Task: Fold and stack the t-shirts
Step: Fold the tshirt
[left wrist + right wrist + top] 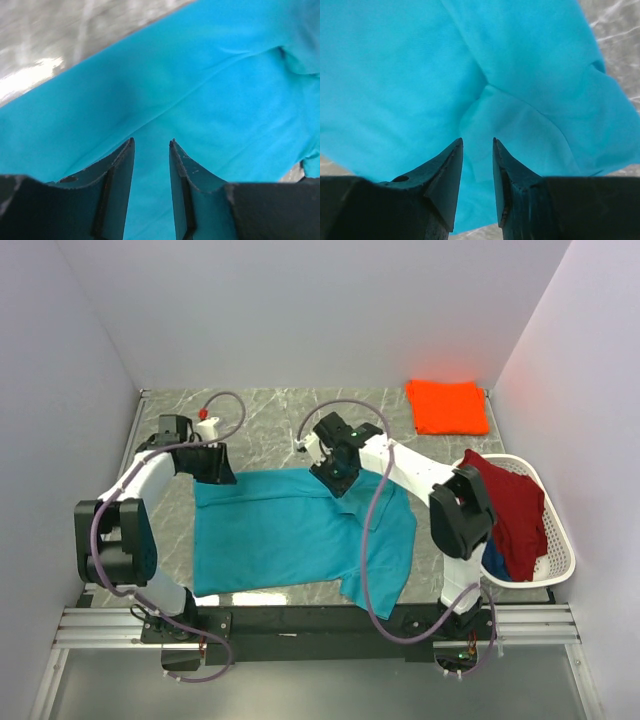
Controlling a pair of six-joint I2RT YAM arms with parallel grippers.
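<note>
A teal t-shirt point(290, 535) lies spread flat on the marble table, one sleeve hanging toward the front right. My left gripper point(215, 472) is over its far left corner. In the left wrist view the left gripper point(151, 141) is open, and smooth teal cloth point(210, 100) shows through the gap. My right gripper point(338, 480) is over the shirt's far edge near the middle. In the right wrist view the right gripper point(477, 140) is also open, above a fold of the teal cloth point(510, 125). An orange t-shirt point(447, 406) lies folded at the back right.
A white laundry basket point(560, 540) stands at the right edge, holding a dark red shirt point(510, 510) and a blue one point(493, 558). Bare marble table point(270, 420) shows behind the teal shirt. Pale walls close in the left, back and right sides.
</note>
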